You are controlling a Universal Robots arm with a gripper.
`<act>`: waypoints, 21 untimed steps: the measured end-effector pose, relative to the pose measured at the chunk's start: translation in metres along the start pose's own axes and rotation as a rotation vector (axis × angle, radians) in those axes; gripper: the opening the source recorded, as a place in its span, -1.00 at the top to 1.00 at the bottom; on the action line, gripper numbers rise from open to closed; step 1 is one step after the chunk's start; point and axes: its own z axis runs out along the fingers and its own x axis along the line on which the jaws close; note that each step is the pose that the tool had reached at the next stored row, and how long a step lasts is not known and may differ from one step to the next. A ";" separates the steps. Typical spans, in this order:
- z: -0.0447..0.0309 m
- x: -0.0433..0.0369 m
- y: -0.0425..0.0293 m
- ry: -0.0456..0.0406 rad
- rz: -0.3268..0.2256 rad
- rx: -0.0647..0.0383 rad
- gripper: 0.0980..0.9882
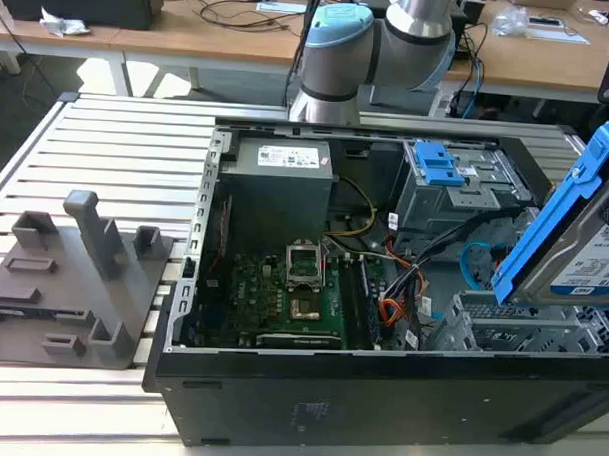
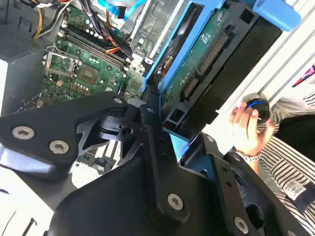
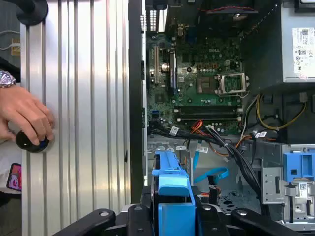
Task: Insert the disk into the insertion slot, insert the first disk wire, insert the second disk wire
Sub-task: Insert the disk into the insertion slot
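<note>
A silver-grey cylindrical robot arm [image 1: 420,27] with a pale blue joint cap [image 1: 342,27] shows at the exterior view's top centre. Its matte black angular gripper [image 2: 177,128] carries round silver screws [image 2: 175,201].

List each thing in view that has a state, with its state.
disk: held tilted in the air, not inserted
insertion slot: empty
first disk wire: loose, not plugged into the disk
second disk wire: looped, not plugged into the disk
end effector: shut on the disk
case: open, side panel off

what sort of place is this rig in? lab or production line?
Probably a robotics lab: an open computer case on a slotted aluminium table, cluttered wooden desks behind, and the tool holding the disk.
</note>
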 end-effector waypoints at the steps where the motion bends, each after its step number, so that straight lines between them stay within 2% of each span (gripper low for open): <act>1: 0.0011 0.0000 -0.0001 -0.0001 0.000 0.000 0.40; 13: 0.0187 -0.0002 -0.0008 0.0001 0.000 0.000 0.40; 21: 0.0248 -0.0101 -0.0058 -0.0001 0.000 0.000 0.40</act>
